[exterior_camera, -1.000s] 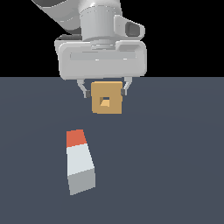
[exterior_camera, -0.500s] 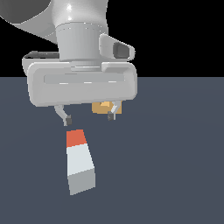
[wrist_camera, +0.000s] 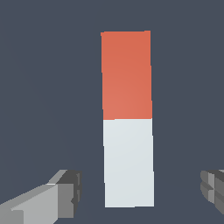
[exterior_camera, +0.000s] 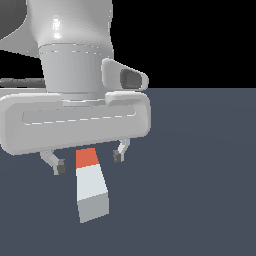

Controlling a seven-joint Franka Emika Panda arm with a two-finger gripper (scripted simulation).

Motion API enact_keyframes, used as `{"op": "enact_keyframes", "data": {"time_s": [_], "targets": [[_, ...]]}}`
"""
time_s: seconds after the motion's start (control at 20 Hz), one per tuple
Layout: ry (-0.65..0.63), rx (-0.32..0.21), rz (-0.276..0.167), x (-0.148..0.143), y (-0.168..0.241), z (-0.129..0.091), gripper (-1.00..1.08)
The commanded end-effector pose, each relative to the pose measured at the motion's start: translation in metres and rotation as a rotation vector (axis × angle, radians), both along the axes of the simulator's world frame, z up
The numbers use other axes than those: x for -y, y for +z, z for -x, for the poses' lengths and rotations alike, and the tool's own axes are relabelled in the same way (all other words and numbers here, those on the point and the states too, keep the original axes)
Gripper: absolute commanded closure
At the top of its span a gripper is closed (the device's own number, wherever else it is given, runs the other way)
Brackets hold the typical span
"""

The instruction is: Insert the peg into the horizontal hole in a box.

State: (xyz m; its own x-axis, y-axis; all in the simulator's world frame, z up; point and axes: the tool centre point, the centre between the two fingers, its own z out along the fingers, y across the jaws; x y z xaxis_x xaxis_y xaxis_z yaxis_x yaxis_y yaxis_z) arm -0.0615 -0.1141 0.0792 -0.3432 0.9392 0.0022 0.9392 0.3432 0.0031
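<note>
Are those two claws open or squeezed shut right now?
Open. The tool has its fingers spread wide on either side of the peg, neither touching it.

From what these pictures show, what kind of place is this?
Most likely a simulated test scene, not a real room: a flat, featureless dark surface, a black void behind it, and only an open gripper above an orange-and-white peg.

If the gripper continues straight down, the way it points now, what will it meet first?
Most likely the peg. In the wrist view it lies between the open fingers, and the gripper hangs above it in the exterior view. The fingers would probably pass on either side; height above it is unclear.
</note>
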Motion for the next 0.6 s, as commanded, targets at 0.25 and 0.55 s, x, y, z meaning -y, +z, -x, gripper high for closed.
{"op": "enact_keyframes", "data": {"time_s": [0.25,0.55], "targets": [[0.024,-0.002,0.003,0.0109,-0.007,0.0012,-0.92],[0.022,-0.003,0.003,0.0107,-0.0121,0.0016,-0.92]]}}
